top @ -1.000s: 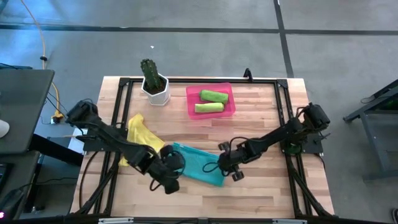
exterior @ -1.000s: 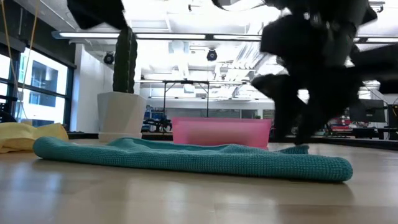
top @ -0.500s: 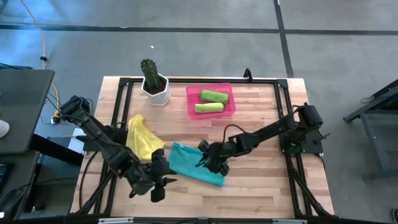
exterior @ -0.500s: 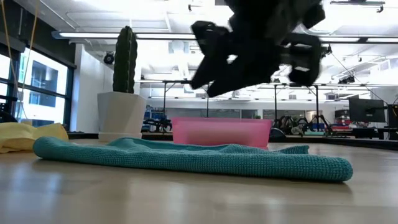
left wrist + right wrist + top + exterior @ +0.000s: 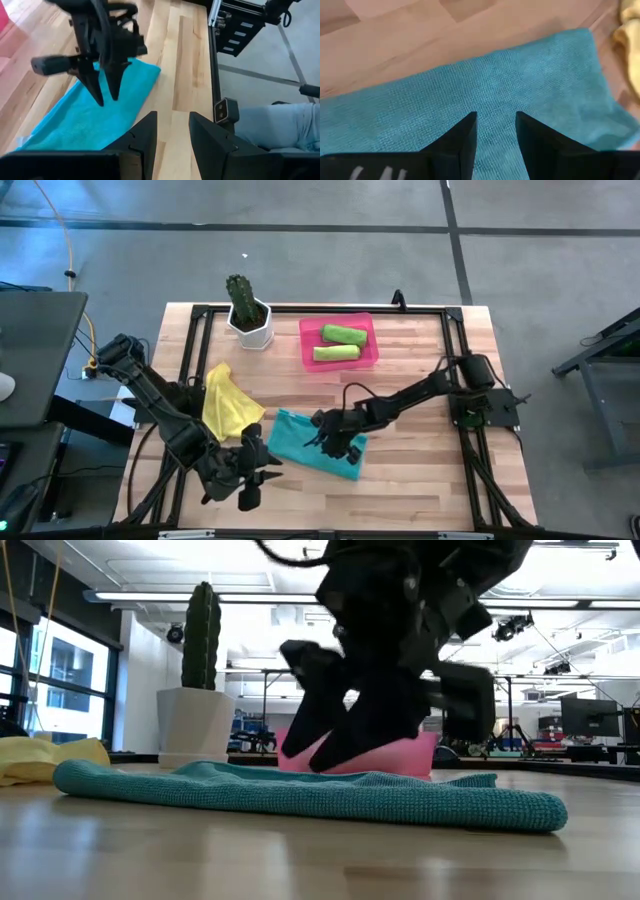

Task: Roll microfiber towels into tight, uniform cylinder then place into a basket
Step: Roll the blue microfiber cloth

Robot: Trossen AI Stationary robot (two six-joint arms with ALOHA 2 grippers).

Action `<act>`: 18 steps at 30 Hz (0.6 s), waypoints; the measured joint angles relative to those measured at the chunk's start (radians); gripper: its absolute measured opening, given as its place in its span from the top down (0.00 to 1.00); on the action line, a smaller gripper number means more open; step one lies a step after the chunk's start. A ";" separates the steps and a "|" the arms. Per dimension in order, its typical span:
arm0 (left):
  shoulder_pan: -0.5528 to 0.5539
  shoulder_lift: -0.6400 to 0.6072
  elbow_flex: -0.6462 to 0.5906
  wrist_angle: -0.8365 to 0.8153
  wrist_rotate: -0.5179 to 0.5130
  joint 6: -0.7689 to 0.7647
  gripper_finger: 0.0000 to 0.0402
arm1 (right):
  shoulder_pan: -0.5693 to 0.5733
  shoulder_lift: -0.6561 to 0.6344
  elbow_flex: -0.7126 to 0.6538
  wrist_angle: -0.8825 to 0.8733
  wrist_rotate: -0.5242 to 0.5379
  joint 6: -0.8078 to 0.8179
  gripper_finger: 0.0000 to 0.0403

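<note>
Stage of the task, seen from above and from both of my wrists. Two lime-green rolled microfiber towels [image 5: 341, 343] already lie side by side in the shallow bright pink plastic basket [image 5: 309, 339] at the far side of the light wooden slatted table [image 5: 420, 390]; I judge that half of the work is done. The teal microfiber towel [image 5: 290, 438] lies flat and unrolled near the table's front edge, folded into a long band as far as the low view shows. The crumpled yellow microfiber towel [image 5: 227, 402] rests just beside it, toward my left arm, not yet spread.

My right gripper [image 5: 327, 442] hangs over the teal towel, fingers pointing down and parted by a narrow gap; they hold nothing, and the low view shows their tips just above the cloth. My left gripper [image 5: 252, 477] waits off the towel's near corner, close to the table's front edge, its fingers likewise parted and empty.

Left to do, by my reckoning: roll the teal towel into a tight cylinder, carry it to the basket, then flatten, roll and place the yellow one. The white faceted pot holding a green cactus [image 5: 246, 310] stands beside the basket and takes no part.
</note>
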 joint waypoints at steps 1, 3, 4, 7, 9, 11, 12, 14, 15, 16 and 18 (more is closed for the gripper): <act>0.000 0.000 0.000 0.000 0.000 0.003 0.75 | -0.003 0.011 0.008 -0.008 0.000 0.000 0.68; -0.001 0.000 0.000 0.001 -0.001 0.020 0.75 | -0.010 0.030 0.028 -0.032 -0.003 0.011 0.68; 0.000 0.000 0.000 0.001 -0.001 0.028 0.75 | -0.015 0.037 0.042 -0.044 -0.004 0.027 0.68; 0.000 0.000 0.000 0.004 -0.002 0.034 0.75 | -0.030 0.056 0.077 -0.087 -0.023 0.047 0.68; 0.000 0.000 0.000 0.004 -0.009 0.034 0.75 | -0.039 0.072 0.091 -0.118 -0.041 0.054 0.68; 0.000 0.000 0.000 0.004 -0.016 0.034 0.75 | -0.046 0.079 0.105 -0.133 -0.044 0.058 0.68; 0.000 0.001 0.000 0.004 -0.019 0.034 0.75 | -0.049 0.081 0.105 -0.136 -0.044 0.067 0.68; 0.000 0.001 0.000 0.004 -0.025 0.034 0.75 | -0.057 0.083 0.105 -0.139 -0.043 0.115 0.68; 0.000 0.001 0.000 0.004 -0.025 0.034 0.75 | -0.063 0.083 0.105 -0.142 -0.043 0.145 0.68; 0.000 0.001 0.000 0.004 -0.025 0.034 0.75 | -0.070 0.083 0.105 -0.149 -0.043 0.185 0.68; 0.000 0.001 0.000 0.005 -0.025 0.034 0.75 | -0.085 0.083 0.105 -0.163 -0.042 0.289 0.68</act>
